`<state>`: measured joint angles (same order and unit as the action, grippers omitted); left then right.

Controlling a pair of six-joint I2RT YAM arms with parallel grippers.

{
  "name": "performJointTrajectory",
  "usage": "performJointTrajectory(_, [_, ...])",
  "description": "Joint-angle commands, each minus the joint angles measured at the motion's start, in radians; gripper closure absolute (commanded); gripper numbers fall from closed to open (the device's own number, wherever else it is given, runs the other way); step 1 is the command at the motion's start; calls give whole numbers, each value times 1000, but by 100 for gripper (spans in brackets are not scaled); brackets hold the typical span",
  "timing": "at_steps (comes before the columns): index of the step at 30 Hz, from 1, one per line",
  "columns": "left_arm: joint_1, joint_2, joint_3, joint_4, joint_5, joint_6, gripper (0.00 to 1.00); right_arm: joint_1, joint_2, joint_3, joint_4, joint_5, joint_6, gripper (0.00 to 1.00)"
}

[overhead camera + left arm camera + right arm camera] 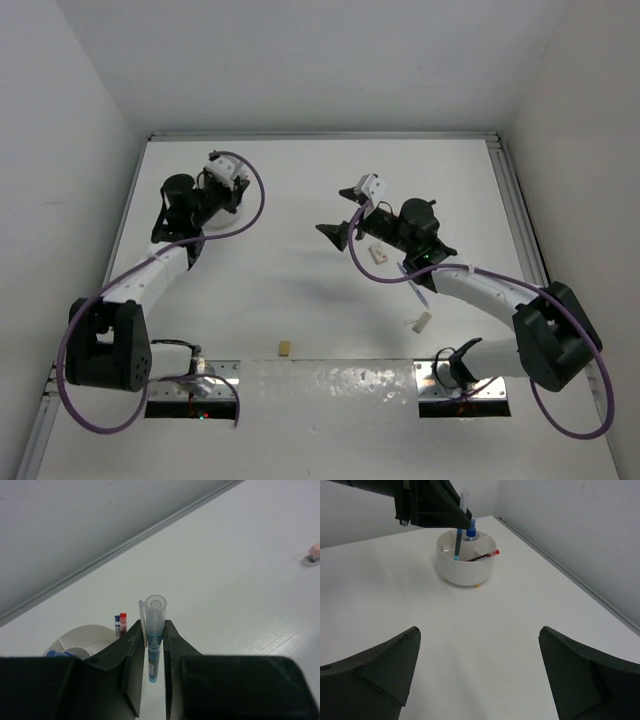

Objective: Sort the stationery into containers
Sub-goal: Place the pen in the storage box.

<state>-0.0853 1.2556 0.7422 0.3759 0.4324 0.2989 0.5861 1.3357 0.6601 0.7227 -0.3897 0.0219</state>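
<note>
Where the left wrist camera looks along its own fingers, we see the left claw (154,647) pressed together on the blue pen (154,622). The pen's clear cap and clip stick out past the fingertips, and the barrel runs back through the narrow gap. We cannot read any marking on the barrel. Low on the left is the white bowl (82,636), partly cut off by the claw body. The ends of a red pen and another blue pen (120,621) show just beyond the bowl, and the blue-capped bottle (59,654) barely shows beside the claw body. At the far right edge a pink eraser (314,548) is cut off by the frame, too small for us to make out more.

In the right wrist view, the right claw (477,675) is spread wide, a finger in each lower corner, pinching nothing above the surface (485,625). Beyond it the left claw holds the blue pen upright with its tip down at the bowl's near rim. We cannot tell whether the tip is inside a compartment. The bottle stands in the far compartment, and the red pen and the other blue pen lie slanted with the red end over the rim.

From the top view, the left arm's wrist hides the bowl and pen. A white block (421,322) lies near the right arm, and a tan block (285,348) lies at the near edge between the bases.
</note>
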Motion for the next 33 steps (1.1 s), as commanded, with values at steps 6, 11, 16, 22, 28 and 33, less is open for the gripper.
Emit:
performJointTrajectory(6, [61,143,37,191,38,190,100,-19,-58,-27,0,35,-14,1])
performJointTrajectory(11, [78,194,42,241,63,221,100,-26,-56,-19,-38,45,-63,1])
performJointTrajectory(16, [84,243,33,265,69,240,100,-34,-37,2,-61,45,-74,1])
performJointTrajectory(22, [113,310,32,290,66,230,100,-39,-15,47,-124,45,-102,1])
performJointTrajectory(28, [130,327,22,288,58,230,92,-40,5,75,-143,35,-106,1])
performJointTrajectory(33, [134,315,6,278,52,233,66,-40,13,82,-150,34,-106,1])
